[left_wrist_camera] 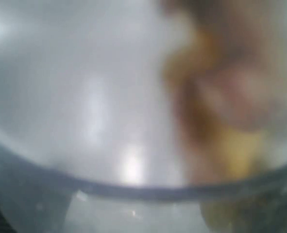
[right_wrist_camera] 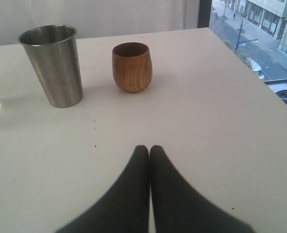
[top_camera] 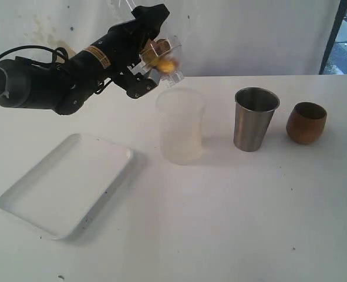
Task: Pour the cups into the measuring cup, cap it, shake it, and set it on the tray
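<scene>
Your left hand (top_camera: 152, 54) grips the clear plastic measuring cup (top_camera: 172, 67) tilted aloft, likely for shaking, with the shallow white tray (top_camera: 20, 200) waiting at its seven o'clock; your right hand (right_wrist_camera: 149, 150) rests closed, empty.

left gripper (top_camera: 152, 51): black, with a yellow-and-black label band on the arm behind it
measuring cup (top_camera: 174, 74): clear and colourless, yellow and brown lumps inside (only amber smears in the left wrist view)
frosted cup (top_camera: 180, 126): plain milky white, translucent, just below the left gripper
steel tumbler (top_camera: 254, 120): brushed silver-grey, darker inside, ahead of the right gripper
brown cup (top_camera: 306, 123): warm orange-brown with wood-grain lines, dark inside, ahead of the right gripper
tray (top_camera: 67, 182): plain white, below the left gripper
bench (top_camera: 249, 205): white, a few tiny dark specks
right gripper (right_wrist_camera: 149, 160): matte black
</scene>
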Controlling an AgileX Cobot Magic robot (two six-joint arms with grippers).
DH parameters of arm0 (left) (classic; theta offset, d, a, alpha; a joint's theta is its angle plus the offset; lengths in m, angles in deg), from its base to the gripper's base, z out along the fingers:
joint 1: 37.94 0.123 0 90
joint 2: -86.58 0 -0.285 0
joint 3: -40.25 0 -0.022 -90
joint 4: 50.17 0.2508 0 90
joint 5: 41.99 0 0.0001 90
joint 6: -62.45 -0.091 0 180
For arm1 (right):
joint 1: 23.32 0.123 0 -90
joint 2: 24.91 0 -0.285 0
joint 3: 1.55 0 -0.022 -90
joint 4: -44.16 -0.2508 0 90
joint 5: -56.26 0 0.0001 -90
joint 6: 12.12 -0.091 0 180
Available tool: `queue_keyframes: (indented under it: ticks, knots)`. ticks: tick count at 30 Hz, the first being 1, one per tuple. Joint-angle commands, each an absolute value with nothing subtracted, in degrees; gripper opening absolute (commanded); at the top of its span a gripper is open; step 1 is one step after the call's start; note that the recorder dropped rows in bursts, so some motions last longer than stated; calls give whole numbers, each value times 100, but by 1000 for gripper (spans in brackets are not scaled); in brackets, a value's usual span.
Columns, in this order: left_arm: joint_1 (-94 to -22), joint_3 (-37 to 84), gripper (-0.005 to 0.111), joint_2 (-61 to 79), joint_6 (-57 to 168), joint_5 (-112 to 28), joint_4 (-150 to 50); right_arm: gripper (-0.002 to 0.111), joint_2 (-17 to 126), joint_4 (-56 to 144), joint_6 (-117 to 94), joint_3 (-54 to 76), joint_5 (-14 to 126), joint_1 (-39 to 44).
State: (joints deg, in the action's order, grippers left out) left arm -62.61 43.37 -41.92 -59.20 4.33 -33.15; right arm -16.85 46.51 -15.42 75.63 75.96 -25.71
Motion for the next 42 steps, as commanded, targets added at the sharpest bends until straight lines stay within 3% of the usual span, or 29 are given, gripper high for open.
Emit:
queue_keyframes:
  ticks: [1, 11, 21, 27, 34, 37, 42]
  knots:
    - [-6272, 4381, 0, -4057, -5891, 639, -3420, 0, -1712, 4673, -1538, 7567, 7571, -2616]
    - [-6272, 4381, 0, -4057, -5823, 633, -3497, 0, -1712, 4673, -1538, 7567, 7571, -2616]
    - [-6272, 4330, 0, -4047, -4170, 647, -3636, 0, -1712, 4673, -1489, 7567, 7571, -2616]
    - [-6259, 3694, 0, -3712, -1303, 643, -4267, 0, -1712, 4673, -1489, 7567, 7571, -2616]
    - [-6015, 3244, 0, -3298, 5424, 302, -6366, 0, -1712, 4673, -1489, 7567, 7571, -2616]
    - [-5647, 3219, 0, -3186, 7564, -46, -5195, 0, -1712, 4673, -1489, 7567, 7571, -2616]
    - [-5381, 3219, 0, -2874, 8001, -824, -3980, 0, -1712, 4673, -1489, 7567, 7571, -2616]
